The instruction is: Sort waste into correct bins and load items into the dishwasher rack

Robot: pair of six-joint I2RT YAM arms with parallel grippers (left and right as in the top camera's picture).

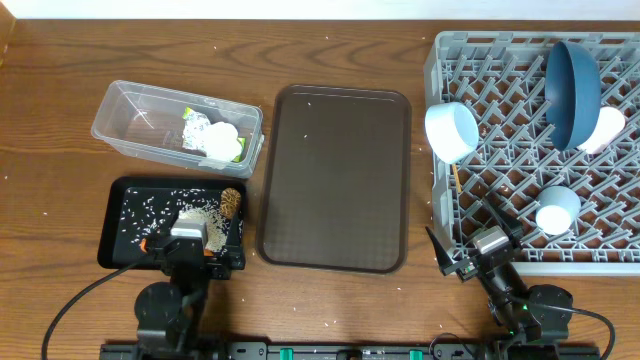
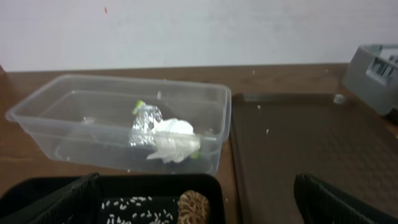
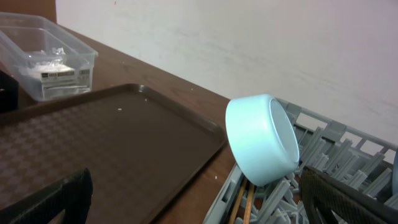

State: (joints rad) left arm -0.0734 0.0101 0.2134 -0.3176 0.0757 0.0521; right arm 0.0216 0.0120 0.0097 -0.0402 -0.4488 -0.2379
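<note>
Grey rack [image 1: 490,60] at three o'clock of the table [image 1: 60,60] already carries the dark-blue bowl [image 1: 572,90], white bowl [image 1: 452,130], pink cup [image 1: 605,130] and blue cup [image 1: 557,208]. The wrapper [image 1: 215,135] lies in the clear tub [image 1: 130,110] at ten o'clock, the brown lump [image 1: 232,200] in the black tray [image 1: 112,215] at eight. Little seems left to do, though I can make out the carrot piece. Both arms sit low at six o'clock, the left tool [image 1: 192,222] over the black tray and the right tool [image 1: 468,240] by the rack's near corner, each with fingers apart and empty.

Soft, even light fills every view, with faint shadows on the tabletop [image 1: 60,100]. The overhead view is sharp; both wrist views are slightly blurred.
</note>
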